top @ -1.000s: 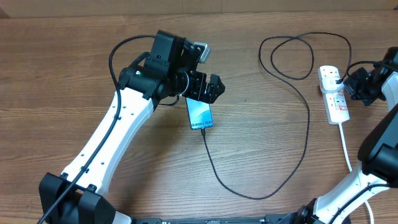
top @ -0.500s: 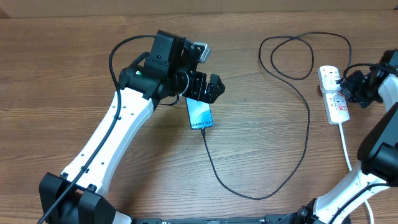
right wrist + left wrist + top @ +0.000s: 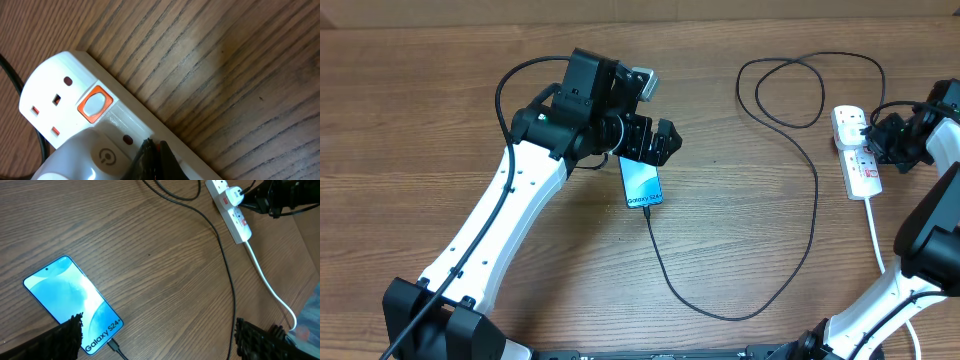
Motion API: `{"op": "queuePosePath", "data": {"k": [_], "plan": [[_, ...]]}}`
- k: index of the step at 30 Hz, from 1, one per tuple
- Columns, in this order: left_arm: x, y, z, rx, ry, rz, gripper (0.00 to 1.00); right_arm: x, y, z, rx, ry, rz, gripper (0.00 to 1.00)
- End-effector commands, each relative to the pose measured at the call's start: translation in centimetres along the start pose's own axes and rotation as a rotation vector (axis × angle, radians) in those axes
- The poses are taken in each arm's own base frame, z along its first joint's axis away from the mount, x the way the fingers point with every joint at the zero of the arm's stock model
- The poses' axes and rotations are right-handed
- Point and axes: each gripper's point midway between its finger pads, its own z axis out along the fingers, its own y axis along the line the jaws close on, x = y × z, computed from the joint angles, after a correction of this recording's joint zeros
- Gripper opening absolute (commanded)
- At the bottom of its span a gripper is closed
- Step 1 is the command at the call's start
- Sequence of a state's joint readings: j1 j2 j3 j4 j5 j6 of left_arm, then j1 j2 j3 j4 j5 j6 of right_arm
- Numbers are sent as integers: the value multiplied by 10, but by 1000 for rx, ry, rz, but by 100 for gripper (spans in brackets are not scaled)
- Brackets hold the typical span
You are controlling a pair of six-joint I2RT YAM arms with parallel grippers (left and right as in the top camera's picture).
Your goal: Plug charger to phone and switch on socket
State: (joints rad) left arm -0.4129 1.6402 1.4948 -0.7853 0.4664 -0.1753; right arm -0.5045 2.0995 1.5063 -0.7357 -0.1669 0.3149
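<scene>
The phone (image 3: 641, 186) lies flat on the wooden table (image 3: 740, 240), left of centre. Its screen faces up and is lit, and its lettered end is nearest the robot. The charger (image 3: 814, 190) has its connector seated in that near end. From there the black cable runs toward the robot, sweeps right in a wide curve, climbs the table, forms a loop at the far side and ends at the socket (image 3: 865, 178). The socket lies flat near the right edge of the table, well apart from the phone. Its thick white cord (image 3: 876, 235) leaves from the near end. The right wrist view shows an orange-red switch (image 3: 94, 105) beside an unoccupied outlet; whether it is on cannot be told. Next to it a white rounded plug body (image 3: 85, 155) sits on the strip. The right gripper (image 3: 151, 152) has its fingertips pressed together, holding nothing, with the tips down at the strip's face just beside the plug body. Contact cannot be confirmed. The left gripper (image 3: 658, 142) has its fingers spread wide and empty, and it hangs above the phone's far end.
</scene>
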Motion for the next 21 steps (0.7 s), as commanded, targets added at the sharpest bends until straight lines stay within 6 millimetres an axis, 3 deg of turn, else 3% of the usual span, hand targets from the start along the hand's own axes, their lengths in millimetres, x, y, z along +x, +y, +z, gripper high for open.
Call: {"op": "queuePosePath", "data": {"k": [1,11,21], "plan": [[-6,-6,-6,2,-24,44,99,38,13,24,-6,128,-23,4],[-6,-6,-6,2,-23,44,100,72,46,28,-7,199,-110,4],[-6,-6,-6,2,-24,48,100,95,64,28,-33,260,-146,4]]}}
